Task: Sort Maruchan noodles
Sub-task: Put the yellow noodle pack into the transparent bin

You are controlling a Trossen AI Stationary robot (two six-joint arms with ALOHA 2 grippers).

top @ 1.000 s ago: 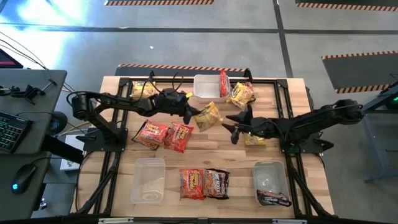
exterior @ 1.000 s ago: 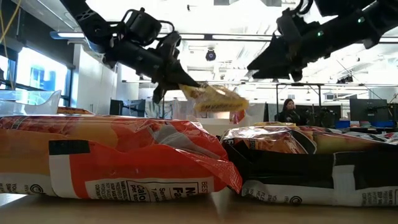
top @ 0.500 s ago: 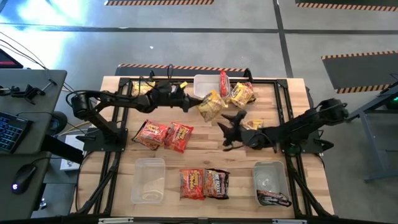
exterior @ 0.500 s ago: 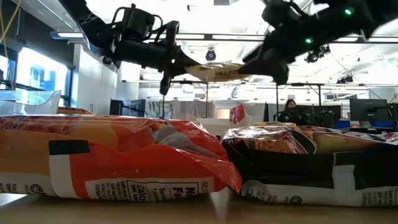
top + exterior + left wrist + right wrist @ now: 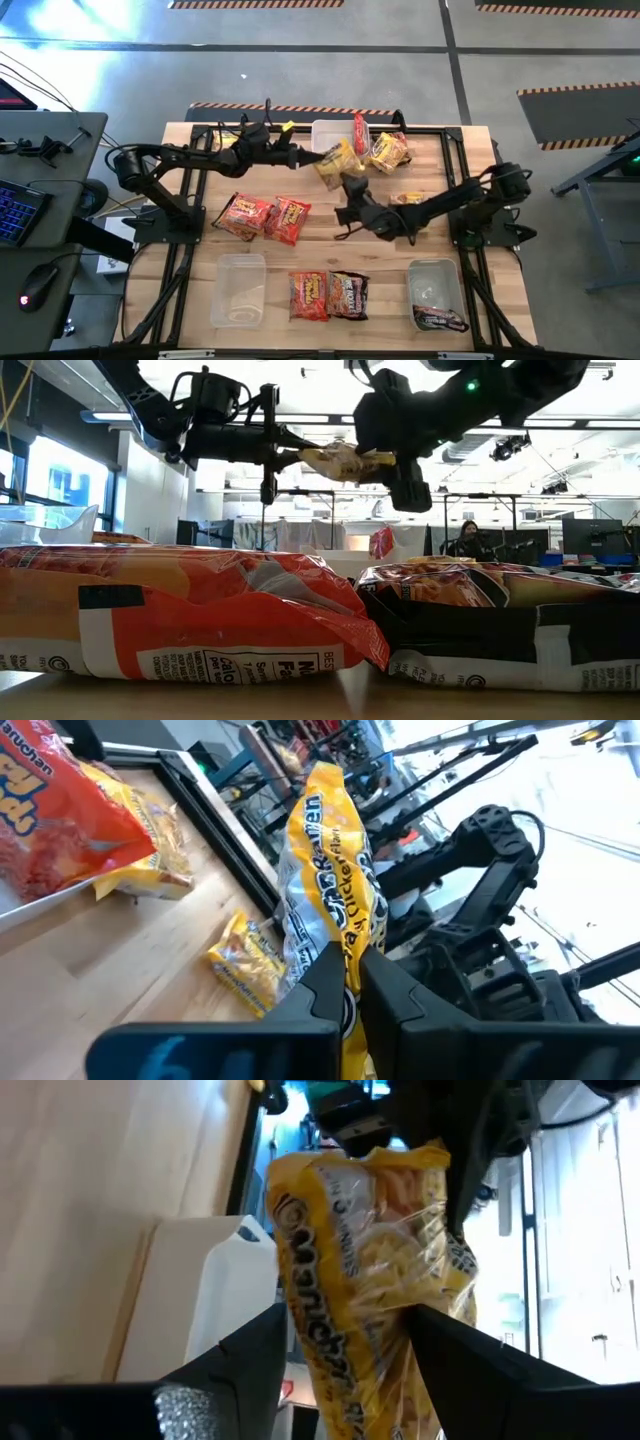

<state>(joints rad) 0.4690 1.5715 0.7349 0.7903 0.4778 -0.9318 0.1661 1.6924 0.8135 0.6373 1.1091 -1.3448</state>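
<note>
A yellow Maruchan noodle packet (image 5: 336,163) is held in the air over the far middle of the table by my left gripper (image 5: 312,157), which is shut on it. My right gripper (image 5: 345,192) has come at the same packet from the near right. It is open, and its fingers (image 5: 255,1355) stand on either side of the packet (image 5: 360,1290); I cannot tell whether they touch it. Other packets lie flat on the table: two red ones (image 5: 265,216) at the left and a red and a brown one (image 5: 330,295) near the front. My left gripper pinches one end of the yellow packet (image 5: 345,955) between its two fingers. The fingers lie level and come from the table's left. The packet is lifted clear of the table and sticks out past the fingertips toward my right gripper (image 5: 345,460).
A clear tub (image 5: 332,140) at the far edge has a red packet (image 5: 360,133) leaning on it, with a yellow packet (image 5: 388,152) beside it. Another tub (image 5: 238,290) stands near left. A third (image 5: 433,283) near right has a dark packet (image 5: 440,320) at its front end. Yellow packets (image 5: 228,143) (image 5: 408,200) lie apart.
My left gripper has gone up and a little toward the far edge while tilting up to level, so the yellow packet now sticks out level instead of hanging. My right gripper has gone toward the table's left, rolled about a quarter turn, and brought its open fingers around the packet.
</note>
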